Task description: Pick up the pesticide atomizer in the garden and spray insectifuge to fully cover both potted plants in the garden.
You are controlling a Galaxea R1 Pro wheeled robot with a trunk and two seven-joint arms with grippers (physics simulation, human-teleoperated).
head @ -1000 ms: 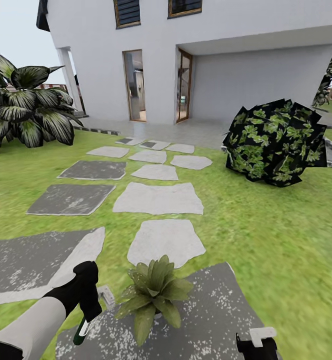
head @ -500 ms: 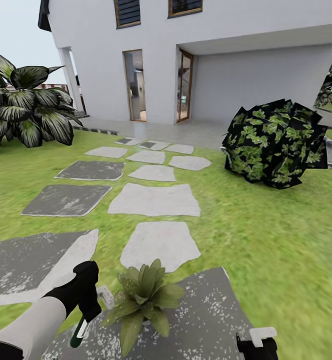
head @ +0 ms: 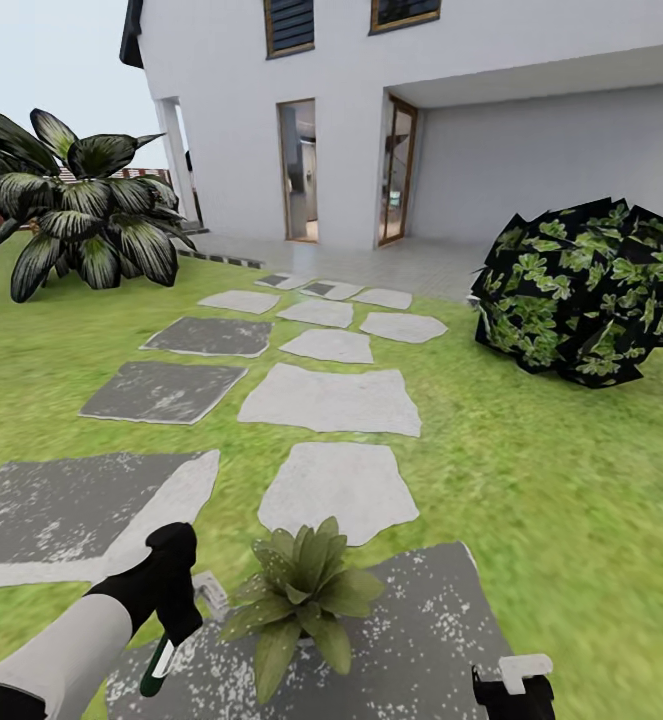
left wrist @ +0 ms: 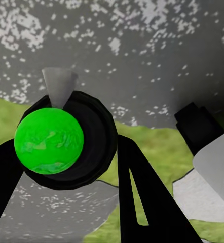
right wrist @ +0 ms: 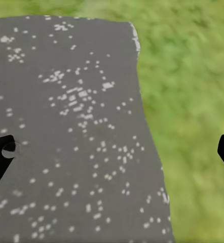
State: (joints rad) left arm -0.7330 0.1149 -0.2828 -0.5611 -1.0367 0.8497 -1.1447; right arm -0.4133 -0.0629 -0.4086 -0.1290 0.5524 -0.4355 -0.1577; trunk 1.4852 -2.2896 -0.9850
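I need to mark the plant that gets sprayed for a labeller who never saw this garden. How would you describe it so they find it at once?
Follow the stepping stones from the white house toward the camera to the nearest dark speckled slab. The potted plant sits on its near-left part, beside the left gripper. It is a low rosette of pointed green leaves, far smaller than the round dark bush or the striped-leaf shrub.

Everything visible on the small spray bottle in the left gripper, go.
The small dark-green pesticide atomizer hangs in the left gripper, tilted, base toward the speckled grey stepping stone. The left wrist view shows a round bright-green end ringed by black, a pale grey nozzle piece jutting past it, and dark fingers flanking it. It sits beside the low green-leaved potted plant, apart from it.
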